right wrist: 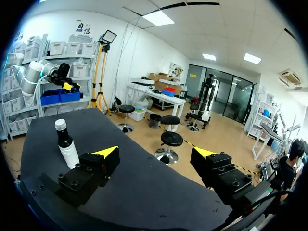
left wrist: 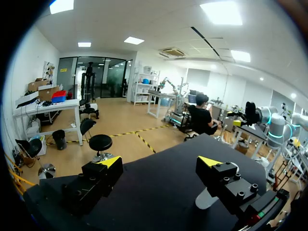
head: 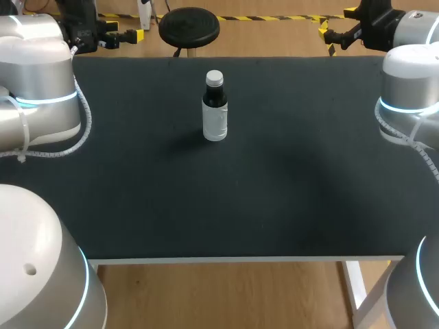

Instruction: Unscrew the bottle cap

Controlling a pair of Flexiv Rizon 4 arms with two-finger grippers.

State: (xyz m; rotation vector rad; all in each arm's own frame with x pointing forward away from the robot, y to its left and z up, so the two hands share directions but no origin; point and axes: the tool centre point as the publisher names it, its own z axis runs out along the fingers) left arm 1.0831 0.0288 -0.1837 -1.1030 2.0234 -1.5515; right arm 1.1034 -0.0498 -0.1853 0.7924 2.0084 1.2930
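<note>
Toward the desk's (head: 288, 205) far side in the head view, the bottle (head: 215, 113) stands upright, both arms well apart from it. One gripper should steady the body and the other twist the cap (head: 215, 77). It has a dark neck, a white label and a pale cap.

Left wrist view: the left gripper (left wrist: 161, 166) is empty, its fingers (left wrist: 98, 180) spread.

Right wrist view: the right gripper (right wrist: 155, 155) is likewise spread and empty, with the bottle beside one finger.
</note>
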